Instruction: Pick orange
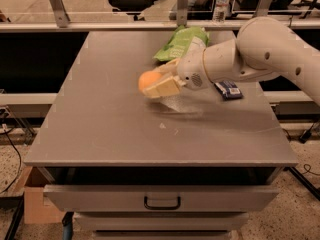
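The gripper [154,82] sits above the middle of the grey table [100,119], a little toward the far side, at the end of a pale arm [260,51] that reaches in from the right; its two cream fingers [164,88] are closed on the orange [146,80], one on its near side and one on its far side, the fruit's left half showing past the tips; whether the orange touches the tabletop or hangs just above it cannot be told. Behind the gripper lies the green snack bag [181,41], near the table's far edge; to the right, under the arm, lies the dark blue wrapped bar [228,89] — apart from both the bag and the orange. Below the tabletop a drawer [162,196] stands slightly open; a cardboard box [34,201] sits on the floor at the left.
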`<action>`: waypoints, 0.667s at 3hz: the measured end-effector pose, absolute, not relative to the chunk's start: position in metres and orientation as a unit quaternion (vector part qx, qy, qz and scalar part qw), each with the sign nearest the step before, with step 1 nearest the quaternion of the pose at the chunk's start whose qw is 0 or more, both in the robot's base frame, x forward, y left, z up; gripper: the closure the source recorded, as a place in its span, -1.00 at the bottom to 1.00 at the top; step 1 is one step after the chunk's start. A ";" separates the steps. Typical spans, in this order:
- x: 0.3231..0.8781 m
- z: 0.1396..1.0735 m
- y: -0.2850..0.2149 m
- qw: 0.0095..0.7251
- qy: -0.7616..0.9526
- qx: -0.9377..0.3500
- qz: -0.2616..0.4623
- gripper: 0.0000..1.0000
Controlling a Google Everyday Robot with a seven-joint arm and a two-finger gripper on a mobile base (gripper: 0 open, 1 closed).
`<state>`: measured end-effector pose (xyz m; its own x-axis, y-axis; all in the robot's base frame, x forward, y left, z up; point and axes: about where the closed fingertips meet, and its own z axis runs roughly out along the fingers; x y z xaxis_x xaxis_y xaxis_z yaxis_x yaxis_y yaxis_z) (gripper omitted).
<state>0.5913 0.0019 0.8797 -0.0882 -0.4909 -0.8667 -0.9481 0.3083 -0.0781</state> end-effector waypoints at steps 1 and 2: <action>0.592 0.922 0.004 0.480 0.651 -0.490 0.324 1.00; 0.590 0.952 -0.002 0.511 0.627 -0.479 0.339 1.00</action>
<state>0.5905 -0.0025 0.9517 -0.0175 -0.2545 -0.9669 -0.9486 0.3098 -0.0643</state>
